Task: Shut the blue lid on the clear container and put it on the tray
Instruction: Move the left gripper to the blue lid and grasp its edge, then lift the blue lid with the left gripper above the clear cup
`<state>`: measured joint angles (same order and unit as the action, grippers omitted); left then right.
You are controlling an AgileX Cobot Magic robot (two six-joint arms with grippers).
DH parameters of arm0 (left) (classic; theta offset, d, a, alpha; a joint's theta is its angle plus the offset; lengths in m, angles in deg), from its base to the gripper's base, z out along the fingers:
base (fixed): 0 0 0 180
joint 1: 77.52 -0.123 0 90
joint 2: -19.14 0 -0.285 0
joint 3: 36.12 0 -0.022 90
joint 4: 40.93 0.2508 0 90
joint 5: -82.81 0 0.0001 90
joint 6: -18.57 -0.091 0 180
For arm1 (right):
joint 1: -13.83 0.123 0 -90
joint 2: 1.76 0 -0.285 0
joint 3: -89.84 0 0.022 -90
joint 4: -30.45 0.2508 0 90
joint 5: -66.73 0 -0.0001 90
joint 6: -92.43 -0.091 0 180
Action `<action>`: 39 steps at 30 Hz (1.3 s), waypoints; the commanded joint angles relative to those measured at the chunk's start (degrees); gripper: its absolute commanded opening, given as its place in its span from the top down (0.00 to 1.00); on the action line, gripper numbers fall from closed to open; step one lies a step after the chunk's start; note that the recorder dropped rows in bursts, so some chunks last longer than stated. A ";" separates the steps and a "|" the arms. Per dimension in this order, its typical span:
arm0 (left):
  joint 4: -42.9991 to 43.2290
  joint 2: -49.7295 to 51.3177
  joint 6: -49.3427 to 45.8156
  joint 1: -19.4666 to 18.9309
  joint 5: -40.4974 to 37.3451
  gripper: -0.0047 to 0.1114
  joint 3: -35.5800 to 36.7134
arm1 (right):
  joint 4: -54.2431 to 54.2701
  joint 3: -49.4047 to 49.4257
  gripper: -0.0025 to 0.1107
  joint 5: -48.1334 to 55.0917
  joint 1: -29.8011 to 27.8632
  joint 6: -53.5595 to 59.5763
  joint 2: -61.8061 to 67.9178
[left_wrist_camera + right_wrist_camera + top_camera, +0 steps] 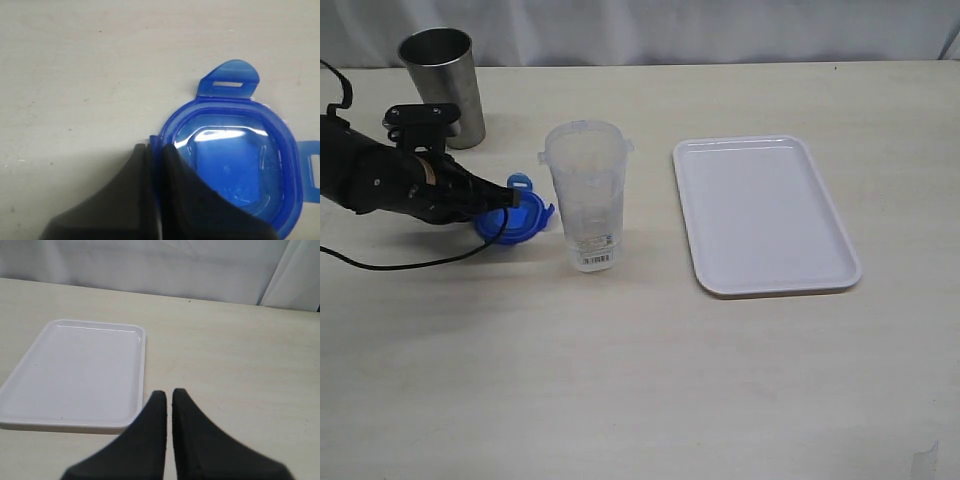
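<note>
Claws: left claw (154, 146) pinches blue lid (240, 165) rim on tabletop (670, 380), beside upright clear container (585, 190). Right claw (169, 392) pressed together, empty, near tray (75, 370).

Steel cup (440, 85) (open end up) stands on table (640, 380).

Mostly plastic, some metal
The blue lid (235, 165): glossy translucent plastic; clear container (585, 185): smooth transparent plastic, paper label (593, 258); tray (765, 215): smooth white plastic; steel cup (442, 85): brushed metal; table (620, 380): matt, finely grained.

Hidden — blue lid (235, 165) rim (between left gripper (154, 147) fingers).
</note>
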<state>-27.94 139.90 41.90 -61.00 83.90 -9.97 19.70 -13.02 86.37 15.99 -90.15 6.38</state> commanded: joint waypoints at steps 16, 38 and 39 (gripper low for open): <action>-0.07 -15.48 -6.13 -0.06 -8.52 0.96 -0.03 | -0.45 0.08 0.94 0.04 -0.05 0.05 -0.36; 2.84 -18.99 -27.91 5.57 -6.02 0.96 -10.39 | -0.45 0.08 0.94 0.04 -0.05 0.05 -0.36; 2.84 -18.99 -28.79 5.53 -5.88 0.96 -10.92 | -0.45 0.08 0.94 0.04 -0.05 0.05 -0.36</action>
<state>-25.71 121.22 16.13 -56.20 76.88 -19.20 19.70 -13.02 86.37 15.99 -90.15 6.38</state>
